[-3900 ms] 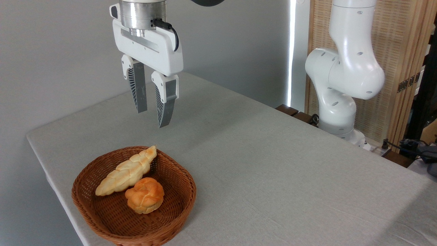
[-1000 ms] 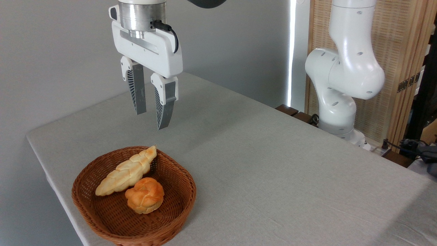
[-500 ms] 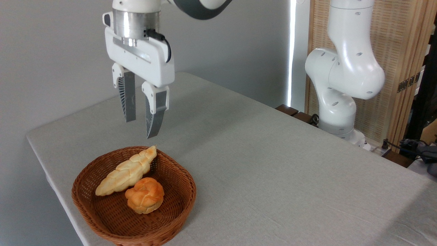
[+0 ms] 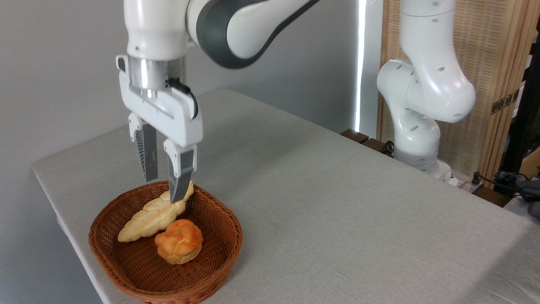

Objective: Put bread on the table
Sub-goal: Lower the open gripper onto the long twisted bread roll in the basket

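Lower left of the frame, the braided bread (image 4: 149, 217) lies in a wicker basket (image 4: 219, 253) on the table (image 4: 337, 202). An open, empty claw (image 4: 164, 190) hangs over its upper end. Likely light, crushable; grip mid-loaf gently.

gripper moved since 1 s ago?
Yes. The gripper has come down and left, now open at the basket rim over the bread.
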Robot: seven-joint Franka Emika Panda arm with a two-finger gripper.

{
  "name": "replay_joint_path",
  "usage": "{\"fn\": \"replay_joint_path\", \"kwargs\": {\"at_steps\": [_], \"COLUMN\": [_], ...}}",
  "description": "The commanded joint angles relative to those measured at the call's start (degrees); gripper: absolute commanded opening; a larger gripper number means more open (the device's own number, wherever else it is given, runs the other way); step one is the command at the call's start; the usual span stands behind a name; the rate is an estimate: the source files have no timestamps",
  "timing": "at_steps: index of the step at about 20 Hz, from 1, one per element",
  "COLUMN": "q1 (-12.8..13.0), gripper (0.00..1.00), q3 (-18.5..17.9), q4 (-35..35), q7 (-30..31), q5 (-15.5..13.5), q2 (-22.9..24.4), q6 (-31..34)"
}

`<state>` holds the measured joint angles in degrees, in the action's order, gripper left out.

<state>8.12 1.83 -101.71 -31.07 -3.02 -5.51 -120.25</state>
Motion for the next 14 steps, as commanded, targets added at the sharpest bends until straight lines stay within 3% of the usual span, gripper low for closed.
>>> {"fn": "replay_joint_path", "kwargs": {"at_steps": [1, 11, 14], "q1": [0.2, 0.4, 0.6], "gripper": [1.00, 1.00, 1.00], "q3": [0.9, 4.2, 5.3], "q4": [0.5, 0.5, 0.5], "q7": [0.0, 0.7, 1.4], "q5": [0.6, -0.1, -0.1], "q2": [-2.9, -6.4, -7.4], "q6": [-1.5, -1.9, -5.3]}}
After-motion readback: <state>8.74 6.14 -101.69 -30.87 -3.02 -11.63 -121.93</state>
